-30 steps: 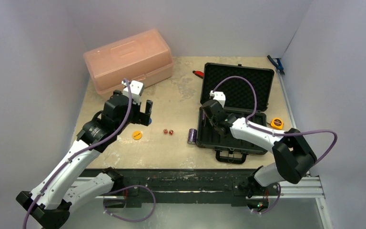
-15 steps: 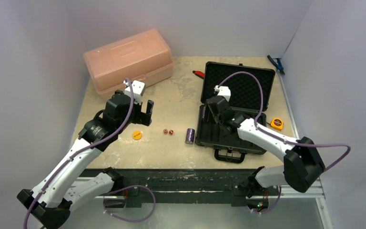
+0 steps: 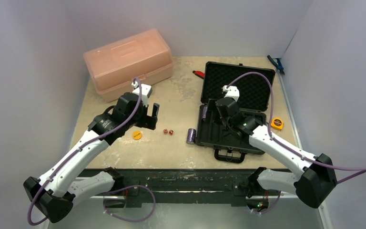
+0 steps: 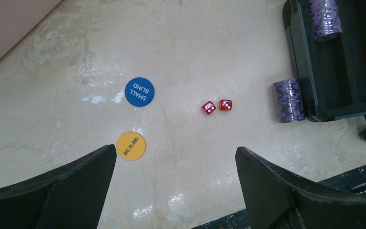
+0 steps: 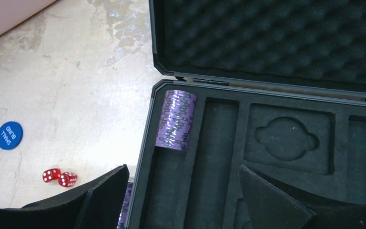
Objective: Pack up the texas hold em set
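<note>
The black briefcase (image 3: 230,155) lies open at the right, its foam lid (image 5: 276,38) back. One purple chip stack (image 5: 176,119) rests in the leftmost foam slot. The other chip stack (image 3: 191,136) lies on the table against the case's left wall. Two red dice (image 3: 167,131) sit left of it, the orange disc (image 3: 137,135) further left. My right gripper (image 5: 183,168) hovers open and empty over the case's slots, just short of the slotted stack. My left gripper (image 4: 175,150) hangs open above the table between the orange disc (image 4: 130,145) and the dice (image 4: 217,106).
A blue disc (image 4: 139,91) lies just beyond the orange one. The translucent pink box (image 3: 128,59) fills the back left. A yellow tape measure (image 3: 277,123) sits right of the case, and a red-handled tool (image 3: 198,73) lies at the case's back left.
My right gripper has opened, leaving the chip stack in its slot, and has risen. My left arm has come down a little.
</note>
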Robot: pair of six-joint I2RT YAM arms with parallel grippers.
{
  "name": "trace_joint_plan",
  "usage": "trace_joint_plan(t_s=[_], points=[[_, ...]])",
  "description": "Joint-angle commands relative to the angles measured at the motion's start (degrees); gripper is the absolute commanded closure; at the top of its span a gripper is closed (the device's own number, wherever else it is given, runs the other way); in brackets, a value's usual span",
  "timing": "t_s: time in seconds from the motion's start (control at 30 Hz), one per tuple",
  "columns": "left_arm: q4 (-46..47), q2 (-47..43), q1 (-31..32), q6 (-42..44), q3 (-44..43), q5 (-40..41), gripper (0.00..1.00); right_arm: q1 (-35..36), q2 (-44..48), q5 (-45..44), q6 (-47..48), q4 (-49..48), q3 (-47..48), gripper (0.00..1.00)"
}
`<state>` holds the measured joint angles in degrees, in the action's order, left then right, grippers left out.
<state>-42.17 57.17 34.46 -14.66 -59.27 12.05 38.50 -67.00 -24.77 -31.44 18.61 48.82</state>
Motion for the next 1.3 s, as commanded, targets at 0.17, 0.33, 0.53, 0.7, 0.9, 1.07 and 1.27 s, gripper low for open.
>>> trace_joint_plan(t_s=[0.17, 0.33, 0.53, 0.7, 0.9, 1.07, 1.27], points=[[-0.59, 2.32, 0.37, -6.95, 0.16, -0.48, 0.04, -0.30, 2.57, -1.78, 0.44, 0.82, -2.27, 0.08], [0.80, 5.50, 0.42, -9.79, 1.93, -0.33, 0.05, -0.27, 2.36, -1.14, 1.15, 0.29, -2.73, 0.08], [3.18, 9.12, 0.42, -13.20, 3.23, -2.21, 0.11, -0.22, 2.01, -0.79, 1.82, 0.39, -2.47, 0.08], [5.17, 13.65, 0.40, -16.22, 3.33, -4.68, 0.19, -0.27, 1.48, -1.33, 1.24, 1.04, -1.48, 0.08], [4.40, 20.04, 0.20, -19.82, 1.83, -0.51, 0.26, -0.28, 2.41, -1.90, 0.85, 2.18, -1.37, 0.09], [1.36, 27.10, -1.37, -15.66, -2.12, 4.37, 0.25, -0.21, 3.17, -1.38, 1.03, 2.60, -1.74, 0.09], [1.14, 31.24, -5.92, -15.10, -4.70, 2.78, 0.25, -0.26, 3.63, 1.50, 0.27, 2.00, -2.75, 0.09]])
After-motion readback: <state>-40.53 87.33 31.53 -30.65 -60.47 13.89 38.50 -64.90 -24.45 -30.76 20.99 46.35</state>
